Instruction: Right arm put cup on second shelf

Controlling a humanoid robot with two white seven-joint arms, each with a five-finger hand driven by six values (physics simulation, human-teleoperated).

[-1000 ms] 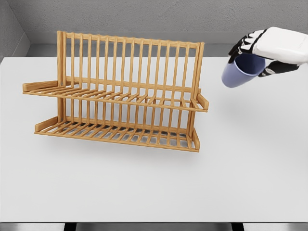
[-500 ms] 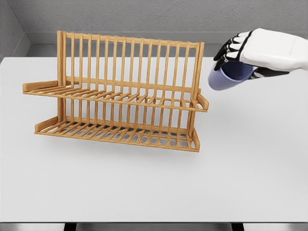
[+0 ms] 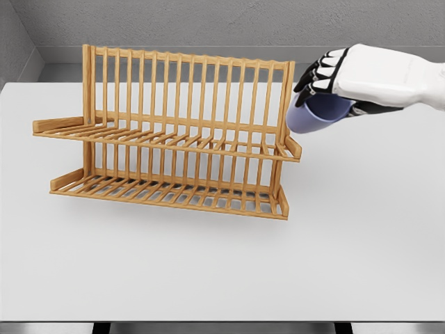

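right hand (image 3: 361, 73) moved left, fingers (image 3: 313, 75) gripping cup (image 3: 313, 115), now beside rack (image 3: 188, 136) right post.

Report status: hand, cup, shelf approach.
Right hand shut on cup, held tilted in the air beside the rack's right post. Left hand out of view. Cup not yet over upper shelf; right post in the way.

A white table (image 3: 361, 264) stands before a grey wall (image 3: 208, 21).
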